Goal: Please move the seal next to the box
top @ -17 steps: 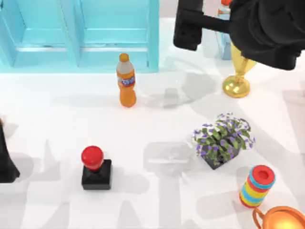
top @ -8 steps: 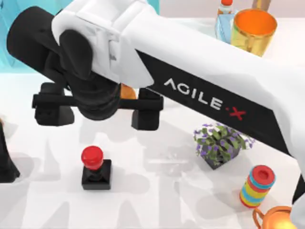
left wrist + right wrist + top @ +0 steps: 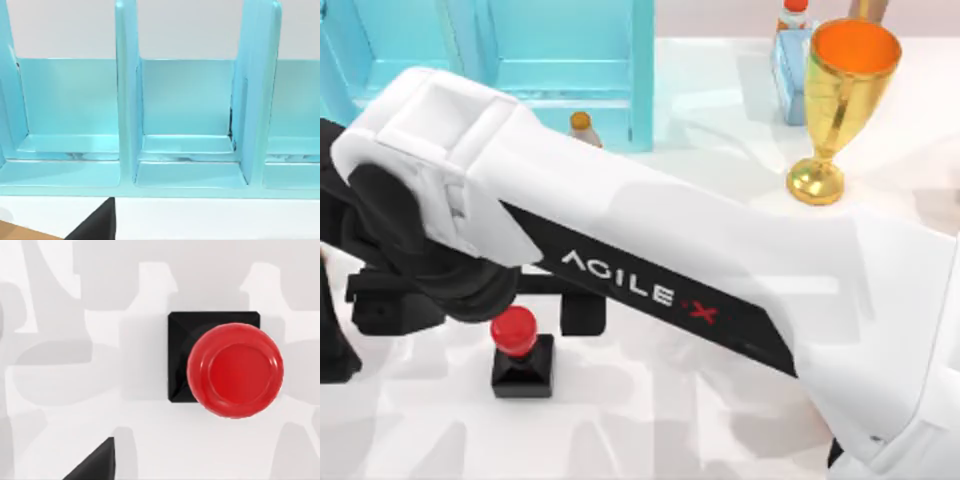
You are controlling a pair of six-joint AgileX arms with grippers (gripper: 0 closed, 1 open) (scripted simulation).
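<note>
The seal (image 3: pixel 516 332), a glossy red knob on a black square block, stands upright on the white table at the front left. The right wrist view looks straight down on the seal (image 3: pixel 234 370). My right gripper (image 3: pixel 480 308) hovers just behind and above it. It is open, with one black finger (image 3: pixel 380 305) left of the knob and the other finger (image 3: pixel 582 312) to its right. The large turquoise box (image 3: pixel 560 70) with open compartments stands at the back left, and the left wrist view faces the box (image 3: pixel 187 125). My left gripper (image 3: pixel 330 350) rests at the table's left edge.
My white right arm (image 3: pixel 720 290) crosses the table from front right to the left and hides what lies beneath it. An orange bottle's cap (image 3: pixel 580 122) peeks out behind it. A gold trophy cup (image 3: pixel 842 70) and a small blue carton (image 3: pixel 786 70) stand at the back right.
My right arm has swung left and toward the front, bringing its open gripper from behind the seal to just over it. The seal has not moved.
</note>
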